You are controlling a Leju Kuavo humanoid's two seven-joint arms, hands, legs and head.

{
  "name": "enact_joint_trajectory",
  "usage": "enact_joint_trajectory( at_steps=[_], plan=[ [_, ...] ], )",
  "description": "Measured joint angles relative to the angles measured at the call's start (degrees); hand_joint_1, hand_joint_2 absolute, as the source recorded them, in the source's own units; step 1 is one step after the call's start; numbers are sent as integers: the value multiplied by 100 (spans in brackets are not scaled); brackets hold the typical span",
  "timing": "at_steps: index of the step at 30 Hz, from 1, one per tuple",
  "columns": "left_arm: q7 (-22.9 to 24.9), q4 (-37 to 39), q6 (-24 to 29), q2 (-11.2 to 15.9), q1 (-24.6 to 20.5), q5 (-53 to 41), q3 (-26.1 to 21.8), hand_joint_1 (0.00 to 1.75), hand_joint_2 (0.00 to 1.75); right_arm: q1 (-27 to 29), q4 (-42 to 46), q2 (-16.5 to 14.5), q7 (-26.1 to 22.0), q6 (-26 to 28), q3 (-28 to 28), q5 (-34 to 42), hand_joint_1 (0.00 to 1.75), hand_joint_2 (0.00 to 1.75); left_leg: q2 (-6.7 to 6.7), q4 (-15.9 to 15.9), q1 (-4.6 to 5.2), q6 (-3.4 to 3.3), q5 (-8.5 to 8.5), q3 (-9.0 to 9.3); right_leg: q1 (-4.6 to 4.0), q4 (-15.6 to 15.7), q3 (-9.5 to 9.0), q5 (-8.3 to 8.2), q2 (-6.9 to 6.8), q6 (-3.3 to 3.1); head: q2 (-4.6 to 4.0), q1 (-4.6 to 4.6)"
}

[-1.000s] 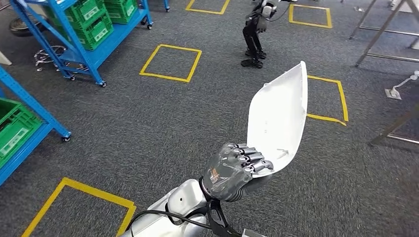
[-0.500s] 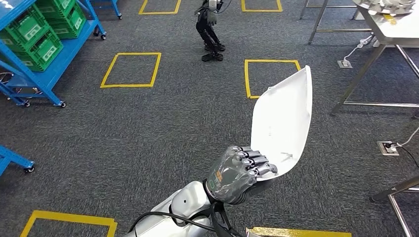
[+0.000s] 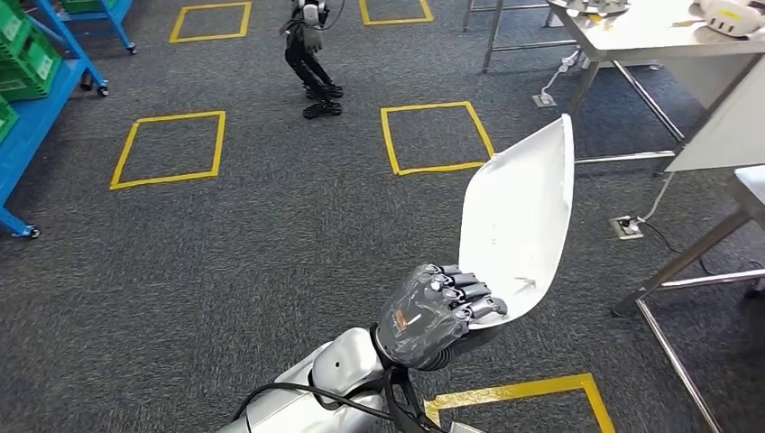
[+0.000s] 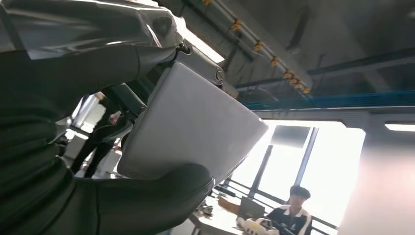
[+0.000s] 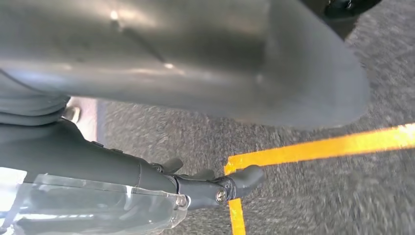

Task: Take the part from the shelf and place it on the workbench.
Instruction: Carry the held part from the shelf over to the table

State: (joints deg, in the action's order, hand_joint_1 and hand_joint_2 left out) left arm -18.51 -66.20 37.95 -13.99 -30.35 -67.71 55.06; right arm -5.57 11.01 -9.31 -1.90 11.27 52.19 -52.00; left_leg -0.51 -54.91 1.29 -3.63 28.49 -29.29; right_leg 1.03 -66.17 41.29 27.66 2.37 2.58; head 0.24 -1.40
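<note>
The whole head view has swung since the earlier pictures: the blue shelving (image 3: 36, 99) has slid toward the left edge and the steel workbench (image 3: 649, 36) has come in at the top right corner, so it is the camera and body that have turned, while the part keeps the same place above the arm. The left hand (image 3: 437, 314) has its fingers wrapped over the lower rim of the white part (image 3: 519, 212), a curved shell that stands up and leans away over the grey carpet (image 3: 225, 244), well apart from the workbench. The right hand (image 5: 195, 188) hangs over the floor tape with fingers loosely extended and nothing in it. I judge the danger to be the tall unsupported end: held only at its rim, it could pivot or slip during turning, or clip the workbench leg (image 3: 672, 262) on approach. Another humanoid (image 3: 311, 54) stands beyond.
</note>
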Motion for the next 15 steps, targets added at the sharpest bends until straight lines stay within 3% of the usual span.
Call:
enact_joint_trajectory(
  at_steps=[2, 3, 4, 6, 8, 9, 11, 13, 15],
  plan=[
    [0, 12, 4, 18, 1, 1, 2, 175, 175, -12, 1, 13, -5, 1, 0, -3, 0, 0, 213, -4, -2, 3, 1, -14, 22, -643, 263, 274, -143, 70, 0, 0],
    [1, 16, 6, 24, 4, 1, 4, 175, 175, -8, 1, 16, -4, 2, 0, -5, 0, 0, 310, -6, -7, 12, 7, -18, 44, -737, 275, 283, -177, 102, 0, 2],
    [3, 18, 14, 27, 4, 0, 5, 175, 175, 0, 1, 20, 1, 3, 1, -8, 0, 0, 394, -15, -16, 30, 19, -19, 71, -588, 163, 193, -219, 133, 0, 2],
    [18, 16, 33, 29, -13, -19, 6, 175, 175, 8, 0, 21, 10, 5, 1, -9, 0, 0, 535, -76, -34, 105, 75, -26, 110, 152, -291, -73, -430, 189, 0, 2],
    [61, 9, 45, 37, -50, -86, 2, 175, 175, 0, 1, 11, 16, 6, 0, -9, 0, 0, 642, -169, -28, 195, 154, -45, 108, 670, -594, -207, -594, 134, 0, -3],
    [84, 5, 48, 41, -67, -132, -1, 175, 175, -3, 2, 6, 19, 5, 0, -9, 0, 0, 684, -194, -18, 225, 179, -46, 94, 720, -619, -201, -601, 73, 0, -8],
    [122, -2, 51, 38, -92, -203, -5, 175, 175, -1, 3, 11, 28, 4, 0, -9, 0, 0, 766, -202, -33, 258, 200, -31, 76, 711, -601, -213, -479, -36, 0, -20],
    [139, -11, 50, 26, -121, -235, -8, 175, 175, -4, 4, 18, 36, 3, 1, -6, 0, 0, 603, -357, -76, 308, 341, -91, 77, 719, -584, -235, -362, -108, 0, -30],
    [143, -20, 41, 36, -144, -246, -9, 175, 175, -22, 5, 22, 39, 3, 2, 2, 0, 0, 256, -960, -109, 344, 691, -367, 79, 724, -557, -262, -236, -164, 0, -44]
  ],
)
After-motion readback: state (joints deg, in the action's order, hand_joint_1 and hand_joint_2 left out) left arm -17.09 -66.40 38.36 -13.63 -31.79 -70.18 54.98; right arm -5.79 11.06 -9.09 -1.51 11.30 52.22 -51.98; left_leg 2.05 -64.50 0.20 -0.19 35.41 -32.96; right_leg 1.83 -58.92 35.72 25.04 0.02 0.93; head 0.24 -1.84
